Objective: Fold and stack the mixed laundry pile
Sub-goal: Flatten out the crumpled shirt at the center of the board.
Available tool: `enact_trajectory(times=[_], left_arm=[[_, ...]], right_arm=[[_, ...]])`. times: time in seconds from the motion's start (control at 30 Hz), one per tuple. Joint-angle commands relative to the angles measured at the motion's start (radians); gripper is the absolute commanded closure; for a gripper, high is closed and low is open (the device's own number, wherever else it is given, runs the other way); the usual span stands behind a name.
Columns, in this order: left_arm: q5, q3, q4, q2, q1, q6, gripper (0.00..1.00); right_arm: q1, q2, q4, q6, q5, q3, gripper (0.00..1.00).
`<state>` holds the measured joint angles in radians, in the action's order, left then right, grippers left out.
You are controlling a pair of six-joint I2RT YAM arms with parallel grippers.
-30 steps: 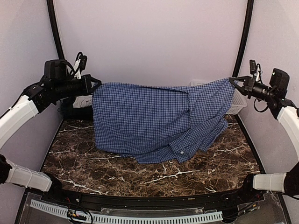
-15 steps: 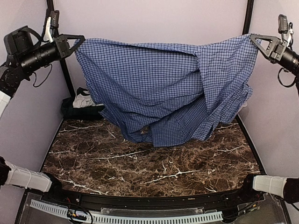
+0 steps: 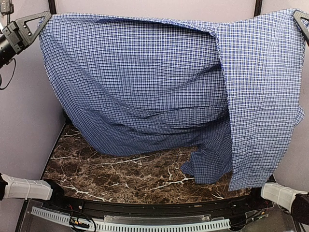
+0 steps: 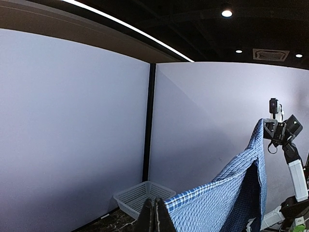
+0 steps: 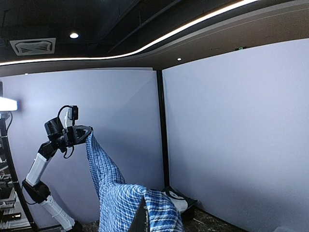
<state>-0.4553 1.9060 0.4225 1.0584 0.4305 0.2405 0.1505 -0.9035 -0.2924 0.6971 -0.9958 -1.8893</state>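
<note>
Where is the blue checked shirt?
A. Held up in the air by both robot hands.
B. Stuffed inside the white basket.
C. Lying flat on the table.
A: the left gripper and the right gripper each pinch a top corner of the shirt, so it hangs spread wide above the table.
</note>
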Motion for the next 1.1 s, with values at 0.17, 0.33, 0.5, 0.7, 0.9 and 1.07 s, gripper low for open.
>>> enact_trajectory(times=[0.17, 0.33, 0.5, 0.7, 0.9, 1.07], left_arm=[[0.200, 0.050, 0.049, 0.044, 0.002, 0.007, 1.00], [0.420, 0.050, 0.155, 0.183, -0.028, 0.023, 1.00], [0.353, -0.266, -0.035, 0.234, -0.127, 0.137, 1.00], [0.376, -0.509, -0.227, 0.359, -0.144, 0.130, 1.00], [0.382, -0.530, -0.332, 0.616, -0.149, 0.105, 1.00], [0.370, -0.382, -0.354, 0.830, -0.156, 0.071, 1.00]], right_arm=[[-0.005, -0.082, -0.011, -0.003, 0.079, 0.026, 1.00], [-0.009, -0.185, 0.092, 0.020, 0.083, 0.235, 1.00], [-0.087, -0.259, 0.168, -0.049, 0.137, 0.494, 1.00], [-0.206, -0.466, 0.252, -0.162, 0.231, 0.700, 1.00], [-0.268, -0.708, 0.352, -0.223, 0.324, 0.712, 1.00], [-0.309, -0.857, 0.333, -0.278, 0.416, 0.587, 1.00]])
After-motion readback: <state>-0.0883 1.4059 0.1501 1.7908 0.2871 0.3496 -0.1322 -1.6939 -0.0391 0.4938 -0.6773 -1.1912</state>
